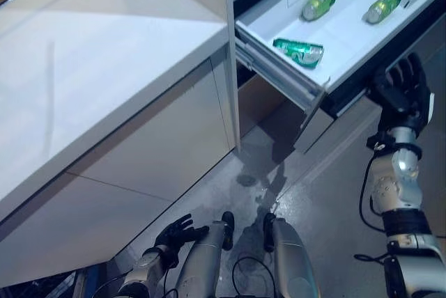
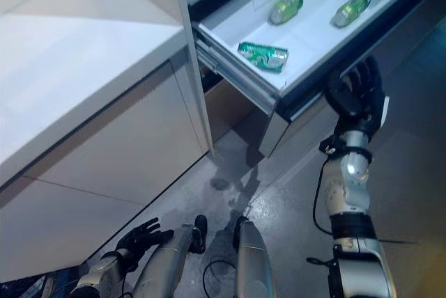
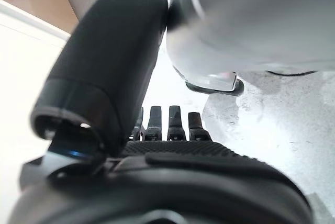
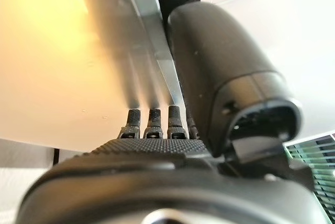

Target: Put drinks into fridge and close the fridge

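Note:
The white fridge drawer [image 1: 348, 30] stands pulled out at the upper right. Three green drink cans lie on their sides in it: one near the front [image 1: 298, 51], one further back [image 1: 318, 4], one at the far right [image 1: 383, 7]. My right hand [image 1: 404, 89] is raised against the drawer's dark front face, just below its rim. In the right wrist view its fingertips [image 4: 152, 122] are straight and rest on the front panel, holding nothing. My left hand [image 1: 178, 232] hangs beside my left leg, with relaxed, spread fingers [image 3: 167, 124] and nothing in it.
A white counter [image 1: 104, 54] with pale cabinet fronts [image 1: 160, 152] fills the left. A vertical panel edge [image 1: 232, 68] separates it from the fridge. Below the open drawer a lower panel [image 1: 313, 127] juts out. Grey floor [image 1: 334, 200] lies underneath.

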